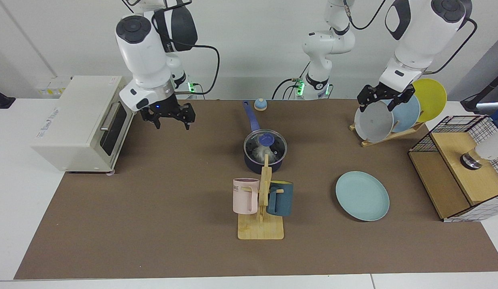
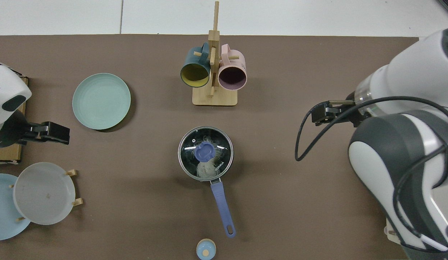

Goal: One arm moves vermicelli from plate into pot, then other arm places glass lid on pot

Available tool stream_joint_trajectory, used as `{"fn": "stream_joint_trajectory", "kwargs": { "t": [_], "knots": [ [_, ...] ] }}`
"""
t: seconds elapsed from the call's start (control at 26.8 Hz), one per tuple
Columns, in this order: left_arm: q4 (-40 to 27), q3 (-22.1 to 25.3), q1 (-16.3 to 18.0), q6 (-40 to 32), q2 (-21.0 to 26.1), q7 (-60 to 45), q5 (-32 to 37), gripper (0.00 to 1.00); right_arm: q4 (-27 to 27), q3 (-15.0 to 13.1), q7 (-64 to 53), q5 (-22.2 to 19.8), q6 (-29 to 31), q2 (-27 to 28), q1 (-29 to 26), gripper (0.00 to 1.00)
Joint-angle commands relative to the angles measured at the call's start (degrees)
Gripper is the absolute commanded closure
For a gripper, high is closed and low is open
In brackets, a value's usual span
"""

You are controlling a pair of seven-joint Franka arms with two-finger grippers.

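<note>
The black pot (image 1: 265, 159) (image 2: 184, 164) stands mid-table, its blue-purple handle (image 2: 221, 207) pointing toward the robots. On it rests the glass lid (image 1: 275, 147) (image 2: 220, 150), blue knob (image 2: 204, 151) up. Whitish vermicelli (image 1: 258, 153) (image 2: 205, 169) shows through the glass. The pale teal plate (image 1: 362, 195) (image 2: 101, 101) lies bare on the mat. My right gripper (image 1: 172, 121) hangs open and empty above the mat beside the toaster oven, well away from the pot. My left gripper (image 1: 386, 100) waits open and empty above the dish rack.
A toaster oven (image 1: 84, 120) stands at one end. A wooden mug stand (image 1: 262, 224) holds a pink mug (image 1: 245, 196) and a dark teal mug (image 1: 280, 198) just in front of the pot. A dish rack holds grey (image 1: 373, 121), blue and yellow plates. A wire-and-wood box (image 1: 462, 176) is beside it. A small blue knob-like object (image 1: 260, 104) sits past the pot handle.
</note>
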Motion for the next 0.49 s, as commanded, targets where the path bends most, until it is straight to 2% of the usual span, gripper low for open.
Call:
{"fn": "stream_joint_trajectory", "kwargs": {
  "t": [0.0,0.11,0.15,0.26,0.45],
  "knots": [
    [-0.07,0.55,-0.95,-0.60,-0.68,0.57,-0.33,0.00,-3.05,-6.64,-7.96,1.43,1.80,-4.26,2.23,0.00],
    [-0.07,-0.06,-0.52,-0.51,-0.68,0.57,-0.33,0.00,-1.39,-12.44,-9.90,0.82,0.92,-4.88,4.96,0.00],
    [-0.07,-0.15,-0.25,-0.68,-0.77,0.49,-0.41,0.00,-0.42,-13.15,-10.08,0.55,0.22,-4.88,4.70,0.00],
    [-0.07,0.37,-0.86,-0.42,-0.77,0.40,-0.41,0.00,2.48,-13.25,-10.08,0.82,-1.80,-5.75,2.95,0.00],
    [-0.07,-0.24,0.10,-0.51,-1.04,0.49,-0.41,0.00,3.36,-12.90,-10.17,0.55,-2.07,-7.16,0.05,0.00]
  ]
}}
